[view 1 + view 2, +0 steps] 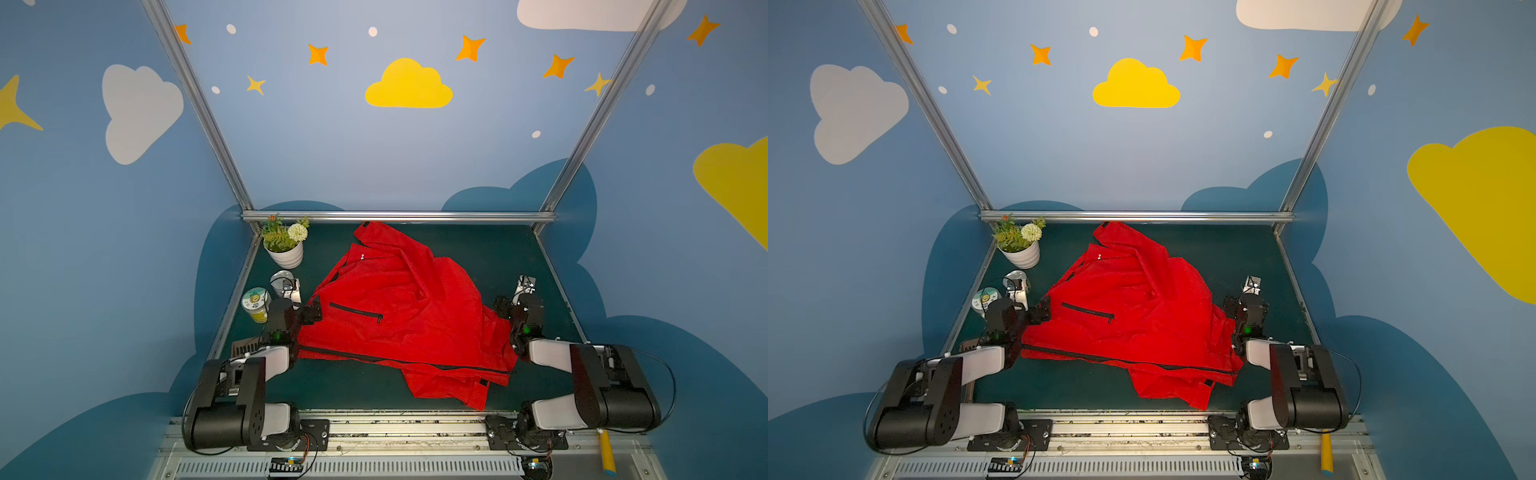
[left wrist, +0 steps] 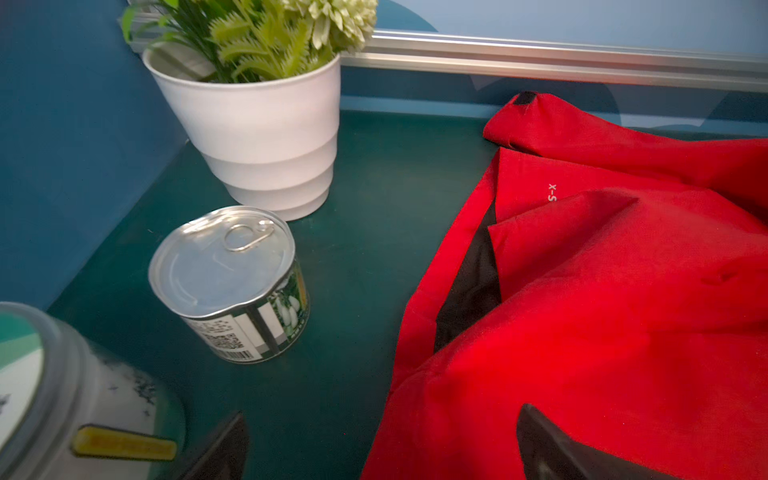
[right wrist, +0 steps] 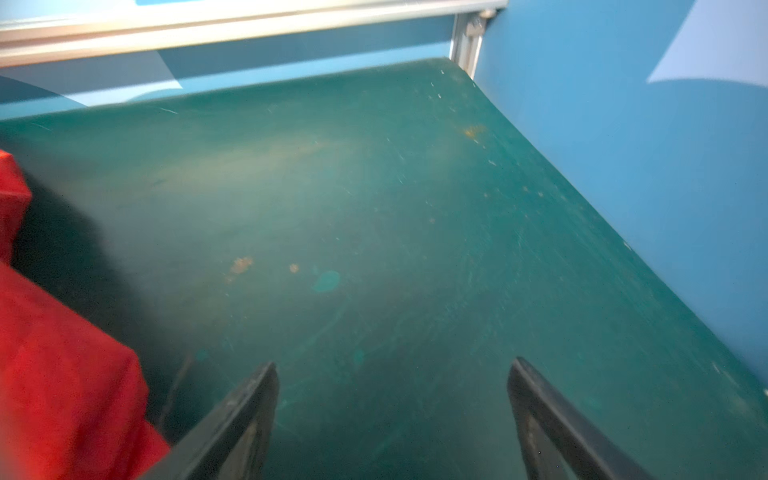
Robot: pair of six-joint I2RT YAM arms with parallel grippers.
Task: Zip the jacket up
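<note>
The red jacket (image 1: 399,316) (image 1: 1129,320) lies crumpled across the middle of the green table (image 1: 478,253). Its black front zipper (image 1: 395,360) runs along the near edge, and a black pocket zipper (image 1: 357,311) shows on top. My left gripper (image 1: 305,309) (image 1: 1034,311) sits at the jacket's left edge, open. In the left wrist view (image 2: 382,415) one finger is over the table and the other over the red cloth (image 2: 602,311), gripping nothing. My right gripper (image 1: 513,303) (image 1: 1241,303) hovers just right of the jacket, open over bare table (image 3: 394,363), with the cloth (image 3: 50,353) beside it.
A white pot (image 1: 286,255) (image 2: 266,137) with a plant stands at the back left. In front of it are a silver-lidded can (image 1: 282,278) (image 2: 228,266) and a jar (image 1: 255,303) (image 2: 41,395). An aluminium rail (image 1: 399,216) bounds the far edge. Blue walls close both sides.
</note>
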